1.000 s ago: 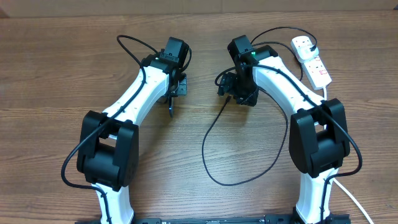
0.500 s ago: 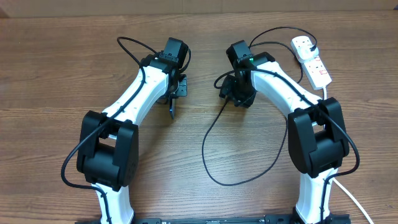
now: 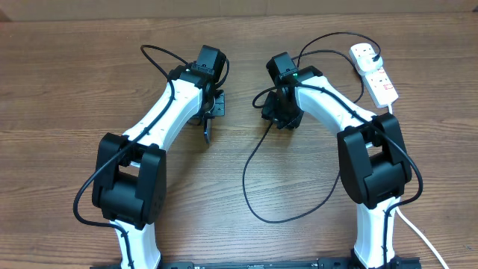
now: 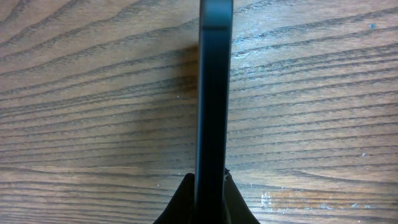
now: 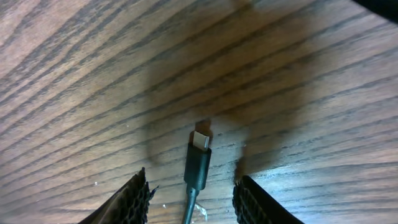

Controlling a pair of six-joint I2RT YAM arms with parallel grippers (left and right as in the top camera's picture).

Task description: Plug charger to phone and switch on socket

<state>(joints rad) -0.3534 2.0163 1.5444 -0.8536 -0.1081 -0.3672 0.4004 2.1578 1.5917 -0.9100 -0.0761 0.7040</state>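
The right gripper (image 5: 191,186) straddles the charger's USB-C connector (image 5: 198,163) (tip pointing twelve o'clock) with its jaws half-wide, touching nothing. The phone (image 4: 214,93) is clamped on edge in the left gripper (image 4: 208,202), at nine o'clock overhead.

1. L arm (image 3: 160,119): stretched fwd from base, elbow bent, wrist turned in twd centre.
2. L pincer (image 4: 210,204): clamped tight on phone (image 4: 213,93), a finger each side of its near end; phone edge-on to wrist cam.
3. R arm (image 3: 336,104): stretched fwd, forearm bent inward twd L arm, wrist tipped down.
4. R pincer (image 5: 194,200): low over surface (image 5: 93,74), ribbed fingers (image 5: 132,200) apart, not closed on anything.
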